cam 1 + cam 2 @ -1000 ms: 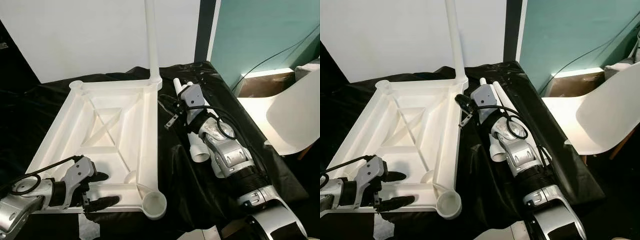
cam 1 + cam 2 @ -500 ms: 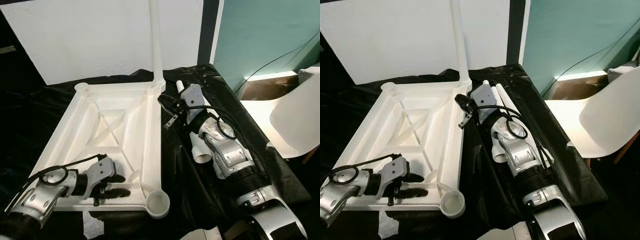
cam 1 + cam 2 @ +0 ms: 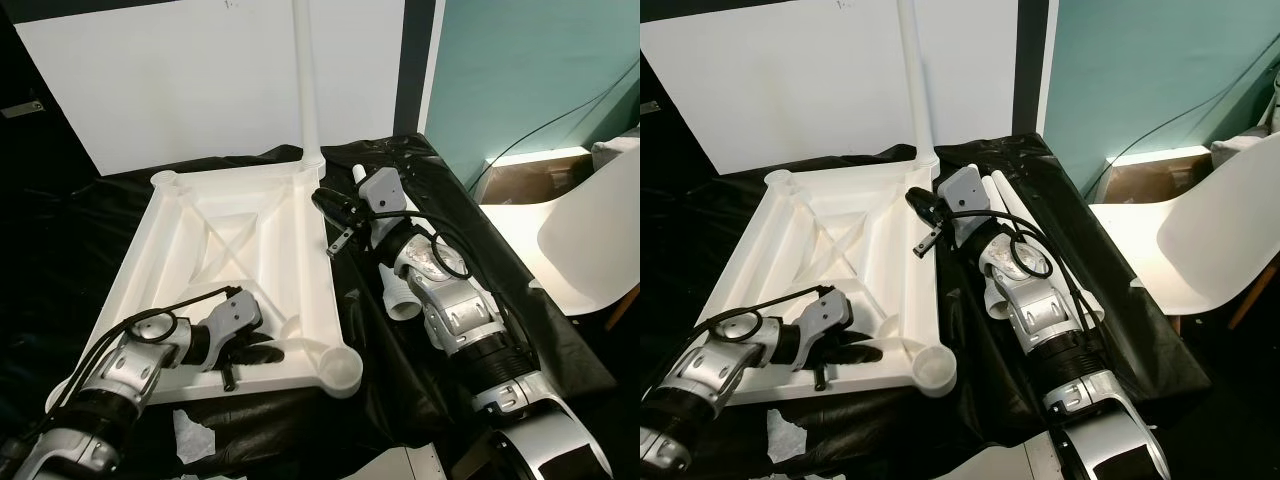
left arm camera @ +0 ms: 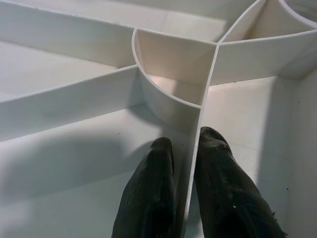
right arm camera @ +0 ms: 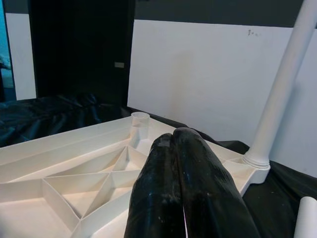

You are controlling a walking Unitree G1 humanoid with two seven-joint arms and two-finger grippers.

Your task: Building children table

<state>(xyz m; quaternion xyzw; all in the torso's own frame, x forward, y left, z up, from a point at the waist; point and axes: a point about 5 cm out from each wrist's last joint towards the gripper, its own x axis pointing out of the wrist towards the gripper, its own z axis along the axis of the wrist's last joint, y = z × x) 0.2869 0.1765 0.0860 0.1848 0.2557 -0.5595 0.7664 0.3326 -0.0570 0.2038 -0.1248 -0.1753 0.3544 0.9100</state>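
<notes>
Inverted white tabletop [image 3: 235, 250], on black sheeting [image 3: 400, 330]. Near edge: a thin rib is being pinched by the left hand [image 4: 185, 198], with the empty corner socket [image 3: 340, 372] at its 3 o'clock. Further: loose legs [image 3: 400, 300] are lying lengthwise towards 12 o'clock under the right arm; the right hand [image 5: 181, 198] is being held pressed together. Far corner: one leg [image 3: 308, 80] is standing fitted. No writing is being shown.

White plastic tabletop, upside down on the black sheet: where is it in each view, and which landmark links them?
Left eye view: the white plastic tabletop lies left of centre, ribs up.
Right eye view: left of centre.
Left wrist view: its ribs close up, one between the left gripper's jaws.
Right wrist view: it stretches beyond the right gripper.
Shared landmark: the upright white leg at its far corner.
</notes>
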